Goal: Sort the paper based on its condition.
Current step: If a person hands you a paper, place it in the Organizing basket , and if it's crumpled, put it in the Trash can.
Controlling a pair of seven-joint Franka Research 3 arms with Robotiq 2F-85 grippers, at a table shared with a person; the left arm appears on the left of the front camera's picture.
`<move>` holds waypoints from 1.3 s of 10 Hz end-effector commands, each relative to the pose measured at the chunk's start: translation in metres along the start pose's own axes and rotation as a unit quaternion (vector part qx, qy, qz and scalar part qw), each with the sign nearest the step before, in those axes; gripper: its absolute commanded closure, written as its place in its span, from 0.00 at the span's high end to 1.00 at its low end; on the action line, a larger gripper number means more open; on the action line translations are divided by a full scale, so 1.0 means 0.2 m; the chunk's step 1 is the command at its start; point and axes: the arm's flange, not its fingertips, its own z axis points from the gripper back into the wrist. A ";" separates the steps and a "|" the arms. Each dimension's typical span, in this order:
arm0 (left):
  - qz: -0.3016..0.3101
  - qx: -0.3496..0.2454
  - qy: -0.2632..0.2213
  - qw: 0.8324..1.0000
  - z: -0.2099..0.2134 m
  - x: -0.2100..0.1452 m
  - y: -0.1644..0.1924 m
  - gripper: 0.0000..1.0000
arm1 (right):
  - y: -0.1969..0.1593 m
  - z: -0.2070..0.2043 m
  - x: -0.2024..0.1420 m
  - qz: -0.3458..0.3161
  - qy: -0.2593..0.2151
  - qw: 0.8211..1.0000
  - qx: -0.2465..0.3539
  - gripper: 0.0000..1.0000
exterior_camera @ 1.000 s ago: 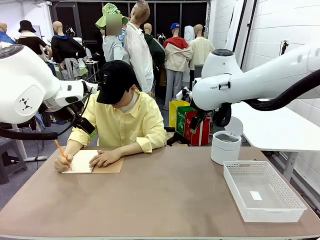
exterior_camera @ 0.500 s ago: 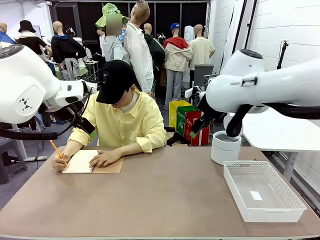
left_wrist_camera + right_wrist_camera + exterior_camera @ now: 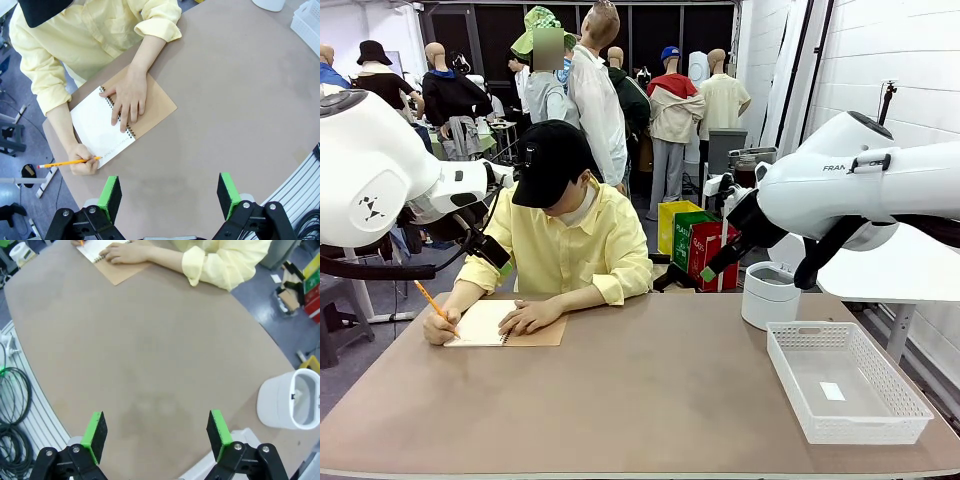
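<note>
Left gripper [image 3: 169,195] hangs wide open above the table, the paper [image 3: 92,122] a white page in the notebook [image 3: 155,102] under the person's hands [image 3: 129,95], probably light, limp, easily creased, best pinched at a free edge, while right gripper [image 3: 156,432] gapes empty

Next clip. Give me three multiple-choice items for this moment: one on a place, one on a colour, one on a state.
1. Where on the table does the white basket stand?
A. the robot's right side
B. the robot's left side
C. the middle

2. What colour is the pencil?
A. blue
B. orange
C. green

3. How is the right gripper?
A. shut on a sheet
B. open, holding nothing
C. shut, empty

Key:
1 A: the front view shows it at the right, near the robot's edge.
2 B: its shaft is orange in the left wrist view.
3 B: its green pads stand wide apart above bare table.
</note>
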 end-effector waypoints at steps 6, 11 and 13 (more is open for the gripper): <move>0.000 0.001 -0.001 1.000 0.00 0.00 0.01 1.00 | 0.00 0.00 0.00 -0.003 0.003 1.000 -0.005 1.00; 0.000 0.001 -0.001 1.000 0.00 0.00 0.01 1.00 | 0.00 0.00 0.00 -0.001 0.000 1.000 0.000 1.00; 0.000 0.001 -0.001 1.000 0.00 0.00 0.01 1.00 | 0.03 -0.02 0.02 0.017 -0.016 1.000 0.005 1.00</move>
